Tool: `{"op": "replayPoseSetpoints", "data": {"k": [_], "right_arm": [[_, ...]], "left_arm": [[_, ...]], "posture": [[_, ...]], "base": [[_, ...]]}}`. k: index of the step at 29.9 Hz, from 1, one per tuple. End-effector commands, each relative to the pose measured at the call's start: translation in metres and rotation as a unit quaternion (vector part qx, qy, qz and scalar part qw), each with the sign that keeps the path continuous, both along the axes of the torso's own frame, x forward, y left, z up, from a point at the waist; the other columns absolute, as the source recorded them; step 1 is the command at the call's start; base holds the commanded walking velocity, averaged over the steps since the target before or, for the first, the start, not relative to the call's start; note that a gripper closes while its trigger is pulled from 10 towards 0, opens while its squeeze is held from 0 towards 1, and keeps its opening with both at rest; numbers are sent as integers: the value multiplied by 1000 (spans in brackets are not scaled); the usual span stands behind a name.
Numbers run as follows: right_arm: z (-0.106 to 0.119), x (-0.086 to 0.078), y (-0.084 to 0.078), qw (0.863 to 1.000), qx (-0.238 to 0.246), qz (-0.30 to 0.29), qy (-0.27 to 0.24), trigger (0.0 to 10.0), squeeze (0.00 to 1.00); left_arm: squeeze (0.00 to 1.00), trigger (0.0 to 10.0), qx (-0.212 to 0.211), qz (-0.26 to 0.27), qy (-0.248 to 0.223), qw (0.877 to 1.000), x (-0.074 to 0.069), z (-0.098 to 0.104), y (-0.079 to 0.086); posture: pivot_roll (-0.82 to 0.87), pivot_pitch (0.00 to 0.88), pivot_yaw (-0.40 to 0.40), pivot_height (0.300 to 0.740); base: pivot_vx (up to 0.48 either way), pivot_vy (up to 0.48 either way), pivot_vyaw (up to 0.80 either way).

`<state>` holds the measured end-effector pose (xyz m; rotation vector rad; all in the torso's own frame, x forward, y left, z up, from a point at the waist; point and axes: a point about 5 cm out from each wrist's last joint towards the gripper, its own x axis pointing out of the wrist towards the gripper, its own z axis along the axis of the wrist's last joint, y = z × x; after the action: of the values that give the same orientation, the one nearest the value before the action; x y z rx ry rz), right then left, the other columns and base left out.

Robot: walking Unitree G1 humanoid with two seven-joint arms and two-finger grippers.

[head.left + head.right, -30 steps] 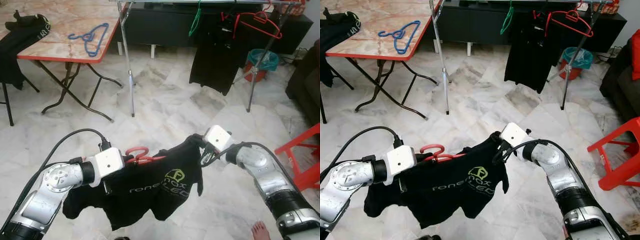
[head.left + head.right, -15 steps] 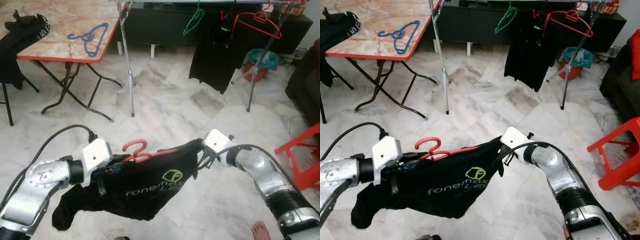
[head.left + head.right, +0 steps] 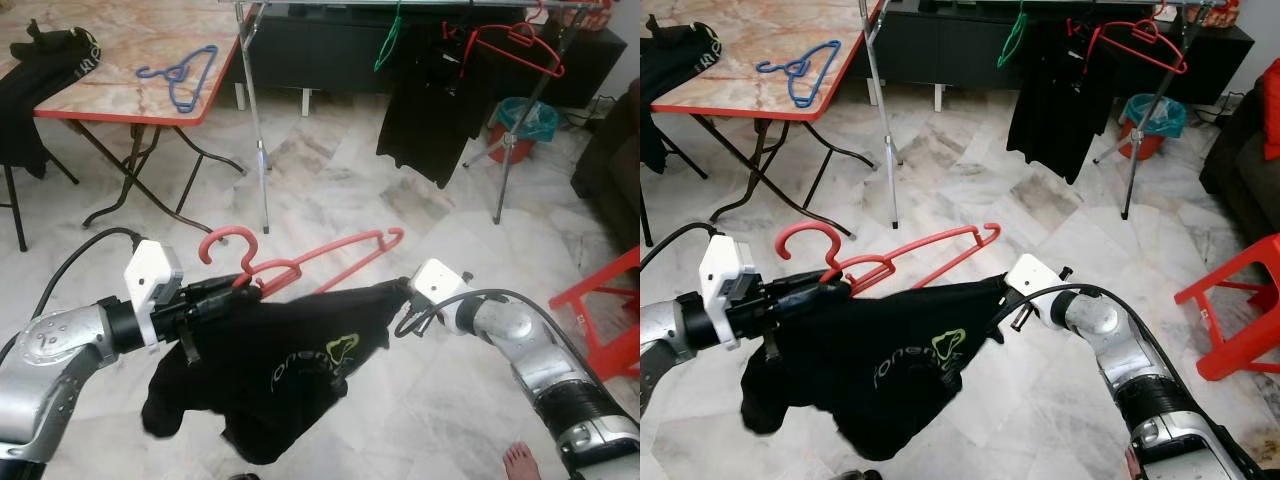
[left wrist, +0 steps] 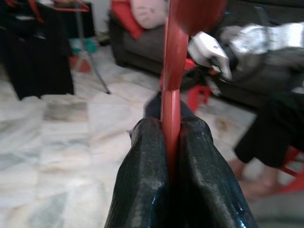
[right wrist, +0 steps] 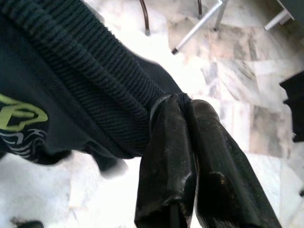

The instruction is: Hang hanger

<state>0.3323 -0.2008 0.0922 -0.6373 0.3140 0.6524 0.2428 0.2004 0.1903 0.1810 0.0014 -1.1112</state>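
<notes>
Left wrist view: left gripper (image 4: 172,142) clamps red hanger (image 4: 172,80) (hook blurred).

Both arms raised in front of torso, elbows bent, forearms angled inward. Left gripper (image 3: 232,296) points toward the robot's right, fingers (image 4: 147,175) pinched together on the red hanger (image 3: 320,262), thin bar clamped between the pads. Right gripper (image 3: 398,296) points toward the robot's left, fingers (image 5: 166,156) pressed tight on the collar edge of the black T-shirt (image 3: 290,370).
</notes>
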Motion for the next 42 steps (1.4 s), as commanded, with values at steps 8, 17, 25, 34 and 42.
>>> {"op": "replayPoseSetpoints", "data": {"k": [8, 17, 25, 34, 42], "right_arm": [[-2, -4, -19, 998, 23, -51, 0, 10000, 0], [-11, -11, 13, 996, 84, 8, 2, 10000, 0], [-21, -19, 29, 993, 108, 39, 21, 10000, 0], [-22, -19, 38, 991, 127, 34, 8, 10000, 0], [-8, -2, 27, 976, 176, -100, -77, 10000, 0]], "left_arm": [[0, 10000, -78, 123, -77, 986, 22, 22, 12], [0, 10000, -247, 172, -54, 952, 36, 24, -32], [0, 10000, -380, 152, 0, 912, 38, 29, -78], [0, 10000, -314, 265, -68, 909, 55, 29, -84], [0, 10000, -92, 396, -95, 908, 62, -28, -44]], "posture": [[55, 98, -62, 740], [55, 106, -64, 740], [59, 105, -62, 740], [58, 106, -58, 740], [57, 108, -48, 740]], "base": [[0, 0, 0], [0, 0, 0], [0, 0, 0], [0, 0, 0], [0, 0, 0]]}}
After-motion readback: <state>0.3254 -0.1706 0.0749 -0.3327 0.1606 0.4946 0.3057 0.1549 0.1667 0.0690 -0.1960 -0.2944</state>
